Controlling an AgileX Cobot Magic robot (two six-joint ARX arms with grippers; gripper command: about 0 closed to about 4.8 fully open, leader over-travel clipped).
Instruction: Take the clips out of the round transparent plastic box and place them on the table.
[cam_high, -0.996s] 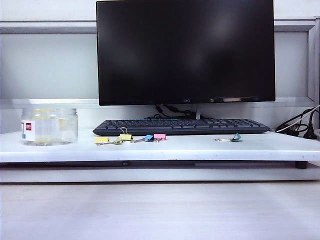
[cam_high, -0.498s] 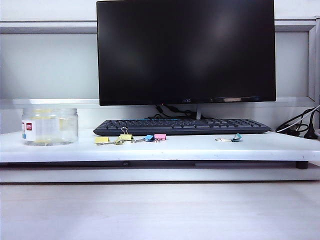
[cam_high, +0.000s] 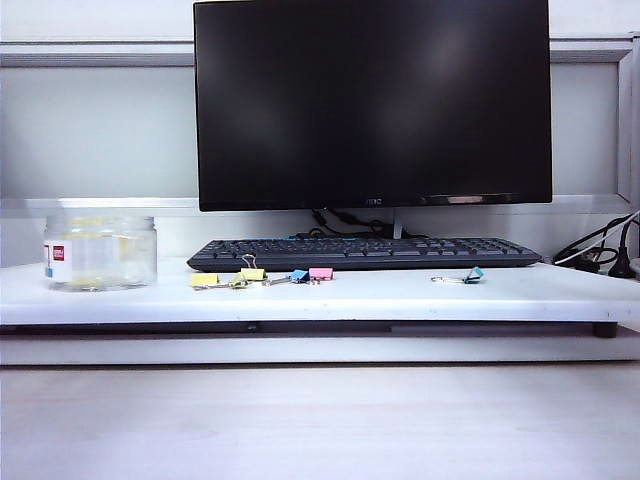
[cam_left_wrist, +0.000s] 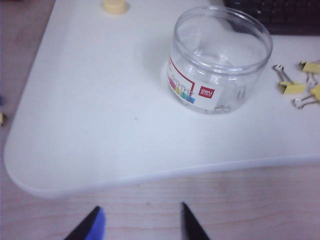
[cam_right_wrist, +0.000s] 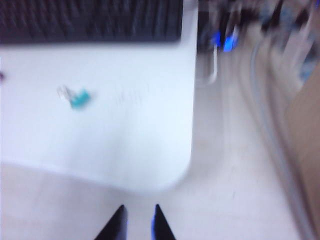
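Clips (cam_high: 240, 277), small pale-yellow binder clips with silver wire handles, lie on the white bench (cam_high: 400, 296) in the exterior view, right of the round transparent plastic box (cam_high: 100, 252) and in front of the black keyboard (cam_high: 365, 252); neither hand shows here. Left wrist view: the box stands upright, mouth up, nothing clearly inside; 3 yellow clips beside it are partly cut off. The left hand (cam_left_wrist: 141, 224) hangs spread and empty off the bench edge. Right wrist view, blurred: the right hand (cam_right_wrist: 137, 221), fingers narrowly apart, holds nothing, well apart from a teal clip (cam_right_wrist: 79, 98).

Office desk: monitor (cam_high: 372, 100), keyboard (cam_high: 362, 252), binder clips (cam_high: 228, 279) on white table (cam_high: 400, 300).
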